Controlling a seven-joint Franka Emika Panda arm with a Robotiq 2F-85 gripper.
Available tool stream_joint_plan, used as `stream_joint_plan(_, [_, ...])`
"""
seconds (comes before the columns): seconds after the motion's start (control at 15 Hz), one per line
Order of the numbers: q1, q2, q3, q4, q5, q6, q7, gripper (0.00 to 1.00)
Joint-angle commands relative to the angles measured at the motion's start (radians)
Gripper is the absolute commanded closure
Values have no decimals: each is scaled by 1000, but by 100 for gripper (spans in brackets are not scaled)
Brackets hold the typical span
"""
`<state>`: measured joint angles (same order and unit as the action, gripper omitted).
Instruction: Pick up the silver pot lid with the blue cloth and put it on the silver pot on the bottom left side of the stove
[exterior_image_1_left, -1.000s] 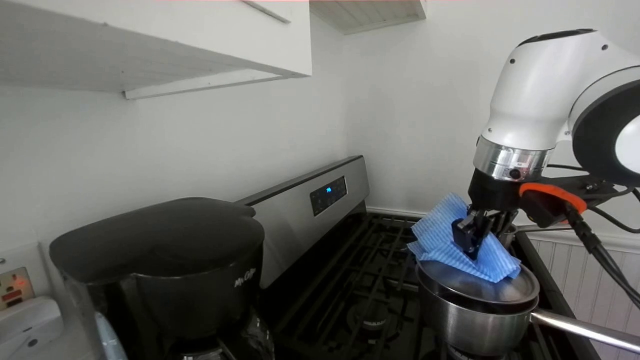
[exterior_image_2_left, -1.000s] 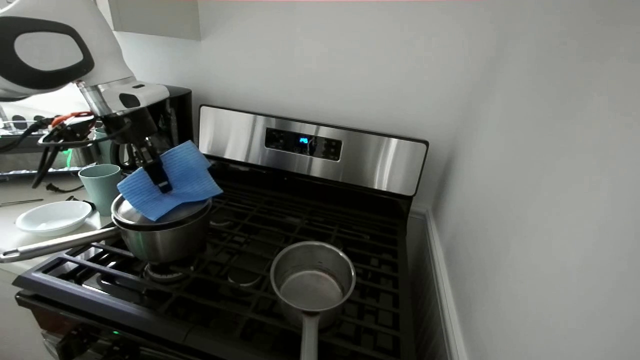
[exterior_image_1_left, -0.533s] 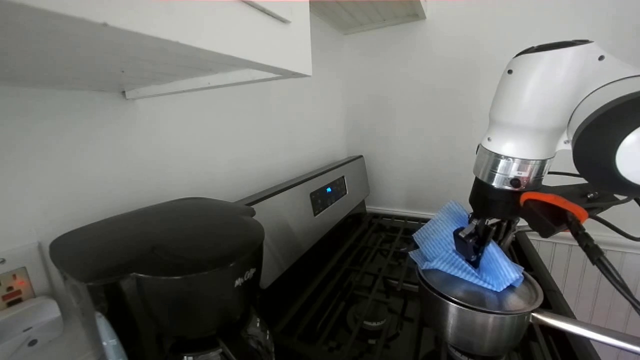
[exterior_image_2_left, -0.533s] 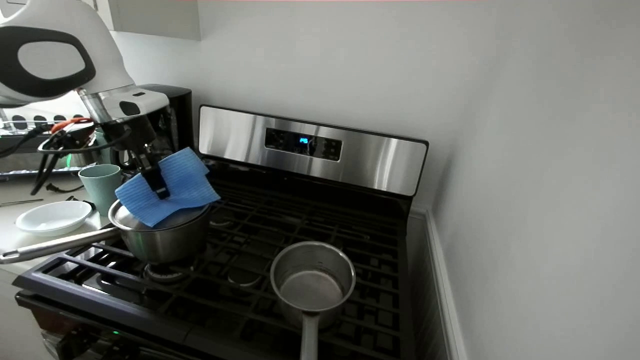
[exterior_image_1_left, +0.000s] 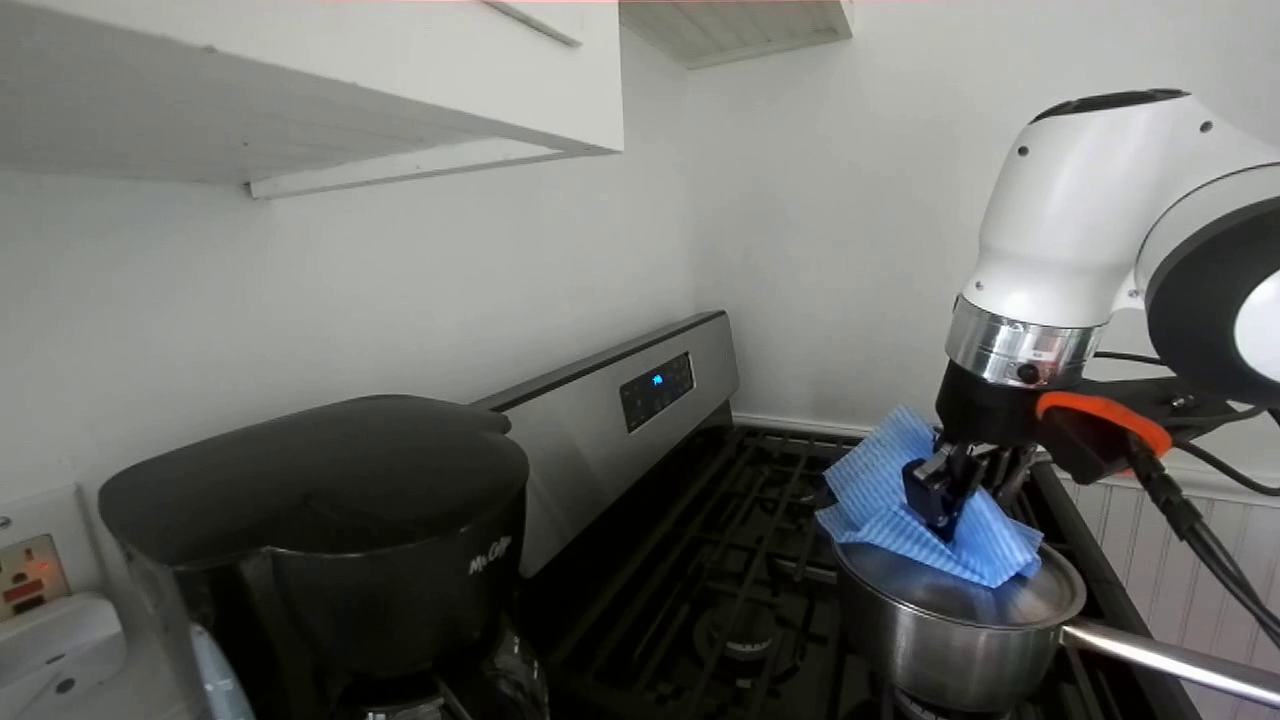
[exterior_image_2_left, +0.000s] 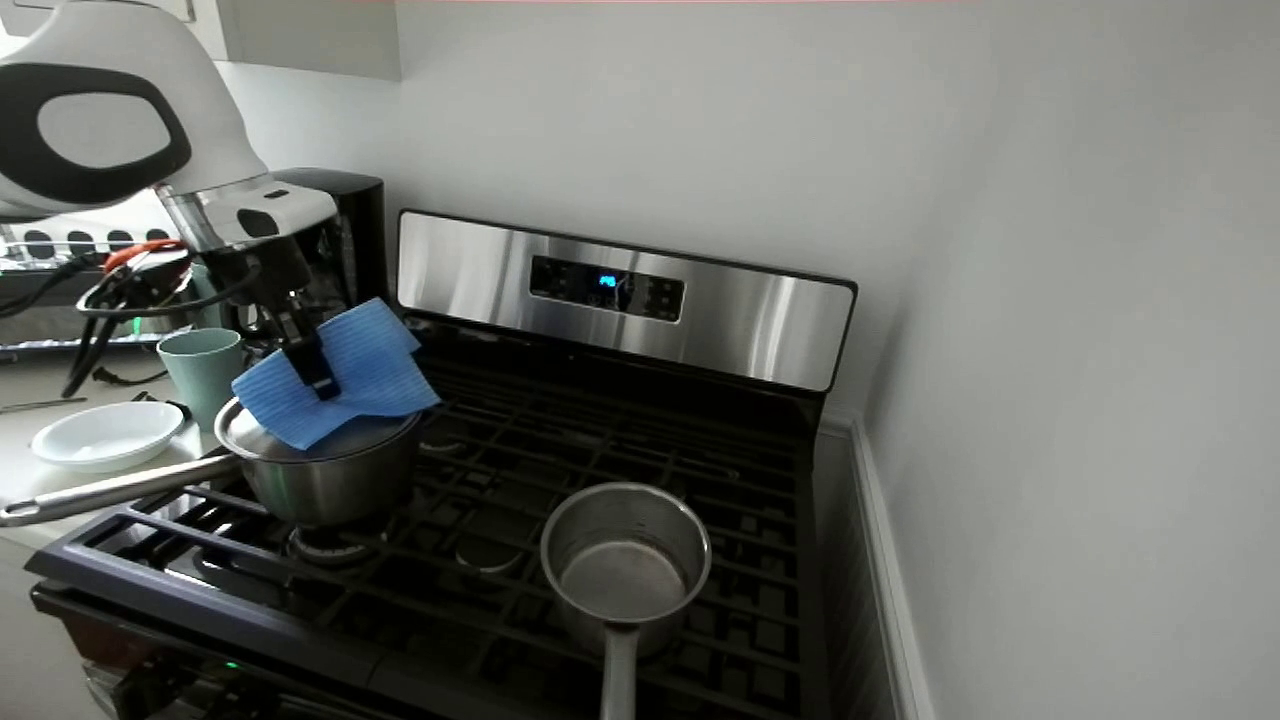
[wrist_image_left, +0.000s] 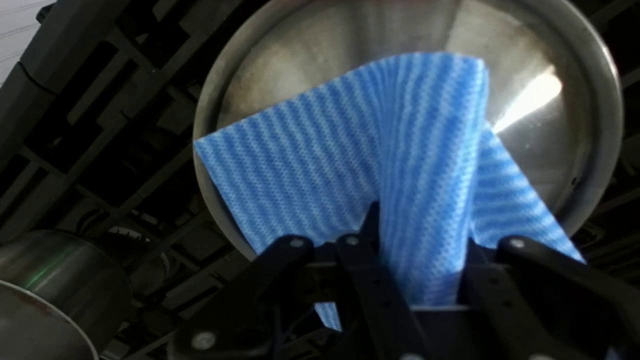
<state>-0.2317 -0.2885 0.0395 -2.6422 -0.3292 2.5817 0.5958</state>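
My gripper (exterior_image_1_left: 945, 525) points down over the silver pot, shut on the blue cloth (exterior_image_1_left: 890, 490). In the wrist view a fold of the cloth (wrist_image_left: 430, 150) stands between the fingers (wrist_image_left: 422, 232); the lid's knob is hidden under it. The silver lid (exterior_image_1_left: 1030, 600) lies level on the silver pot (exterior_image_1_left: 950, 655), with no dark gap visible at the rim. In an exterior view the gripper (exterior_image_2_left: 325, 385), cloth (exterior_image_2_left: 365, 350), lid (exterior_image_2_left: 245, 430) and pot (exterior_image_2_left: 330, 490) are at the left front of the stove (exterior_image_2_left: 250, 610). In the wrist view the lid (wrist_image_left: 300, 65) is partly covered by cloth.
A smaller long-handled pot (exterior_image_2_left: 625, 580) stands open on the right front of the stove and shows in the wrist view (wrist_image_left: 65, 285). A black coffee maker (exterior_image_1_left: 330, 500), green cup (exterior_image_2_left: 203, 375) and white bowl (exterior_image_2_left: 105, 437) stand beside the stove. The silver pot's handle (exterior_image_1_left: 1170, 655) sticks out.
The gripper, cloth and lid have come down. The dark gap between lid and pot seen a second ago has closed. Over the last half second there is almost no motion.
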Motion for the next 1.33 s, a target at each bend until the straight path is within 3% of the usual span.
stream_joint_plan(0.0, [-17,-3,17,-15,-27,49,42,97])
stream_joint_plan(0.6, [-32,0,23,-23,-115,30,53,97])
stream_joint_plan(0.67, [-30,2,23,-22,-112,32,57,64])
stream_joint_plan(0.8, [-23,4,18,-17,-95,26,55,58])
stream_joint_plan(1.27, [-10,-7,10,-5,-63,19,39,9])
